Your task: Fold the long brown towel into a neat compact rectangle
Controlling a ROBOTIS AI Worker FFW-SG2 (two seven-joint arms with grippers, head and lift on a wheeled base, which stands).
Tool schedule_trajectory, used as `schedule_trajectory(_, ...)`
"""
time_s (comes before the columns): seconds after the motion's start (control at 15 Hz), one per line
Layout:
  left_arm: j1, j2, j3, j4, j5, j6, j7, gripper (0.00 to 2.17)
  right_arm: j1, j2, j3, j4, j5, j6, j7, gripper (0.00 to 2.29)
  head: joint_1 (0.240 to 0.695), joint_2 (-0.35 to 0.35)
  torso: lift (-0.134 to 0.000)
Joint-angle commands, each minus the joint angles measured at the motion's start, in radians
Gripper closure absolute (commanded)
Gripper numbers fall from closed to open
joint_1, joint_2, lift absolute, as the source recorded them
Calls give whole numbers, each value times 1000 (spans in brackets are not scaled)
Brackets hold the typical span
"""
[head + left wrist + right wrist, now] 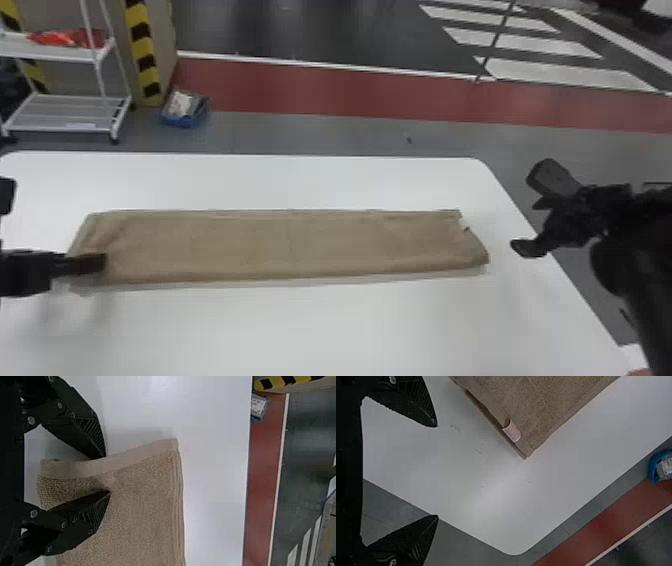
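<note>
**Lengthwise folding apparently done; ready to bring in the left end of the brown towel [285, 245]**

Laid out as a long, narrow strip across the tabletop [350, 325], with long edges fairly straight and layers stacked along the far side. Slightly uneven at the right end, with a small label [512, 430] poking out close to the far corner. Probably at the first crosswise fold now, with the length still to be shortened.

At the left end, towards the near corner, left claw [107, 473] parted moderately, with the end hem between the fingers but not visibly clamped. Beyond the right end, by the edge of the tabletop, right claw [437, 471] spread wide and holding nothing.

Next, probably, to close the left claw on every layer of the hem, lift just enough to clear the strip, and carry the end inward, keeping long edges aligned. Best to let the far corner follow evenly, perhaps with help from the right claw. Easy to catch only the top layer, or to twist the end by lifting from near one corner. Likely to handle as soft, thick cloth, prone to bunching; worth smoothing after laying down.
</note>
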Motion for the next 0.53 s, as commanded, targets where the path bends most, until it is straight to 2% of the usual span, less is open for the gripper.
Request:
schedule_trajectory(0.0, 0, -2, 4, -8, 4, 3, -2, 1447, 3, 4, 0, 4, 0, -1, -1, 60, 695, -217, -124)
schedule_trajectory(0.07, 0, -2, 5, -11, 7, 3, -5, 1447, 3, 6, -1, 7, 0, -4, -1, 60, 695, -217, -124)
schedule_trajectory(0.13, 3, -3, 10, -16, 12, 3, -9, 1548, 3, 6, -3, 7, 0, -4, -3, 60, 695, -216, -124)
schedule_trajectory(0.2, 3, -5, 13, -25, 13, 9, -6, 1774, 1, 6, -3, 7, 0, -4, -3, 63, 695, -217, -124)
schedule_trajectory(0.47, 8, 5, 66, -68, 36, 9, -29, 1774, 7, 6, -12, 7, 0, -10, -5, 63, 695, -218, -124)
